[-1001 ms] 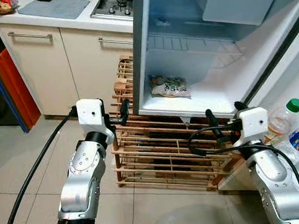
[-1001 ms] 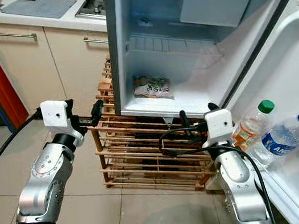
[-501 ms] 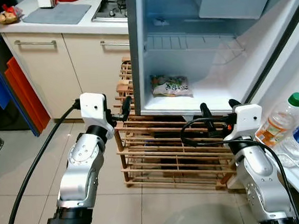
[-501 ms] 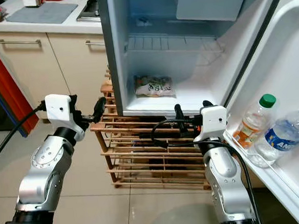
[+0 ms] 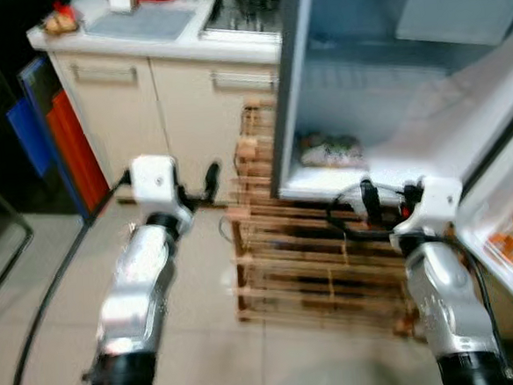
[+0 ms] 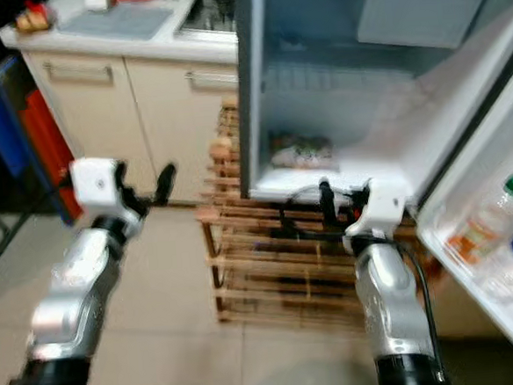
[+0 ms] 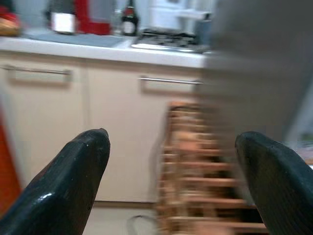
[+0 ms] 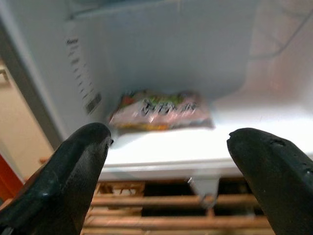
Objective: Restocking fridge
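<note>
The fridge stands open, its door swung to the right. A food packet lies on its bottom shelf, also seen as the packet straight ahead of the right fingers. My right gripper is open and empty, just in front of the fridge's lower edge. My left gripper is open and empty too, held left of the fridge at the height of the cabinet doors. Two bottles stand in the door shelf at the right.
A wooden slat rack stands under and in front of the fridge. Cream cabinets with a stove top run along the back left. Blue and red boards lean at the far left. Tiled floor lies to the left.
The whole picture has shifted and blurred, so the camera moved. Both arms have moved a little with their fingers apart. The packet lies where it was.
</note>
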{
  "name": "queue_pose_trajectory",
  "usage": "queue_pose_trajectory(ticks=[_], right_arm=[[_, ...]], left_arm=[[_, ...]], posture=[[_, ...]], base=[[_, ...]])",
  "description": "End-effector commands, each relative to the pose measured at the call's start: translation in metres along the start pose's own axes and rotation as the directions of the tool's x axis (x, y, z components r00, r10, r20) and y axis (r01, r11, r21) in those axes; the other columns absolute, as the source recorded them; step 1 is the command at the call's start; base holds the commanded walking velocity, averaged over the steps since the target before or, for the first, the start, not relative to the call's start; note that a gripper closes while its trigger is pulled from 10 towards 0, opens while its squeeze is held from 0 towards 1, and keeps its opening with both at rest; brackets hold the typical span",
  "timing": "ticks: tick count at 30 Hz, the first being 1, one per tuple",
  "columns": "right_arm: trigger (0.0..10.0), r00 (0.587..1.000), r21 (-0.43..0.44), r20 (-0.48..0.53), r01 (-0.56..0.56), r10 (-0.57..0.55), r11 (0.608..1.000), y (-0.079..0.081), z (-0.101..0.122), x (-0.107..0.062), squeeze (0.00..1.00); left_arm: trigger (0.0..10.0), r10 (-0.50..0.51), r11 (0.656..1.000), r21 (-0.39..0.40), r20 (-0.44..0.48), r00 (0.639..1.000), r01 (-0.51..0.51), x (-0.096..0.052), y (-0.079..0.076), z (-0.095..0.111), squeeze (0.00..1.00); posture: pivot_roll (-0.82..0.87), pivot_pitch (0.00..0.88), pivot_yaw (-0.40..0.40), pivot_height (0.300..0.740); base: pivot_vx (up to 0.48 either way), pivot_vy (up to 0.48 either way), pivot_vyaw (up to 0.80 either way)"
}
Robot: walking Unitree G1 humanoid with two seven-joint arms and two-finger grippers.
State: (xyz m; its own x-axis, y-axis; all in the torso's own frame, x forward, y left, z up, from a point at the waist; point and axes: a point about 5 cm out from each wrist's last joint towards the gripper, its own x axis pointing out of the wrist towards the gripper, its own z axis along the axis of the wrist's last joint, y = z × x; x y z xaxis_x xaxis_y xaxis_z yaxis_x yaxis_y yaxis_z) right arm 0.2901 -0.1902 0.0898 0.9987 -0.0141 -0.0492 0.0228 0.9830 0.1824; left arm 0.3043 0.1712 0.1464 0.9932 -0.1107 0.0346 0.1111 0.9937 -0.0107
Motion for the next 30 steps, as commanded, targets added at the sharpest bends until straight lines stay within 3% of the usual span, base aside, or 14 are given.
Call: queue_pose_trajectory(ticks=[1,6,12,15,22,26,30], right_arm=[[10.0,1.0,-0.026,0.004,0.031,-0.031,0.999,-0.009,-0.001,-0.001,0.0],[10.0,1.0,-0.044,0.001,0.018,-0.018,0.999,-0.007,-0.003,0.001,0.0],[10.0,0.999,-0.07,-0.05,-0.02,0.017,0.997,-0.005,-0.015,-0.008,0.0],[10.0,0.996,-0.101,-0.082,-0.028,0.02,0.995,-0.014,-0.02,-0.014,0.0],[10.0,0.998,-0.142,-0.066,0.002,-0.012,0.99,-0.034,-0.012,-0.016,0.0],[10.0,0.997,-0.14,-0.04,0.058,-0.064,0.989,-0.051,-0.003,-0.011,0.0],[10.0,0.998,-0.135,-0.037,0.039,-0.044,0.99,-0.045,-0.002,-0.006,0.0]], left_arm=[[10.0,-0.022,1.0,-0.012,-0.014,1.0,0.022,0.0,-0.006,-0.001,0.0],[10.0,-0.01,1.0,-0.008,-0.02,1.0,0.01,-0.001,-0.001,-0.002,0.0],[10.0,-0.002,0.999,-0.033,-0.027,1.0,0.001,-0.003,-0.01,-0.006,0.0],[10.0,0.003,1.0,-0.006,-0.048,0.999,-0.003,-0.006,-0.017,-0.014,0.0],[10.0,-0.102,0.99,-0.095,-0.019,0.995,0.099,-0.007,-0.042,-0.017,0.0],[10.0,-0.068,0.995,-0.08,-0.021,0.997,0.066,-0.002,-0.041,-0.016,0.0],[10.0,0.005,0.998,-0.07,-0.037,0.999,-0.007,0.001,-0.028,-0.019,0.0]], posture=[[-0.02,0.0,0.001,0.74],[-0.01,0.0,0.017,0.74],[-0.02,0.0,-0.01,0.74],[-0.05,0.0,-0.025,0.74],[-0.09,0.0,-0.03,0.74],[-0.09,0.0,-0.031,0.74],[-0.08,0.0,-0.031,0.74]], base=[[0.0,0.461,0.0],[0.0,0.461,0.0],[0.0,0.466,0.0],[0.0,0.292,0.0],[0.062,0.0,0.0],[0.434,0.0,0.0],[0.432,0.0,0.0]])
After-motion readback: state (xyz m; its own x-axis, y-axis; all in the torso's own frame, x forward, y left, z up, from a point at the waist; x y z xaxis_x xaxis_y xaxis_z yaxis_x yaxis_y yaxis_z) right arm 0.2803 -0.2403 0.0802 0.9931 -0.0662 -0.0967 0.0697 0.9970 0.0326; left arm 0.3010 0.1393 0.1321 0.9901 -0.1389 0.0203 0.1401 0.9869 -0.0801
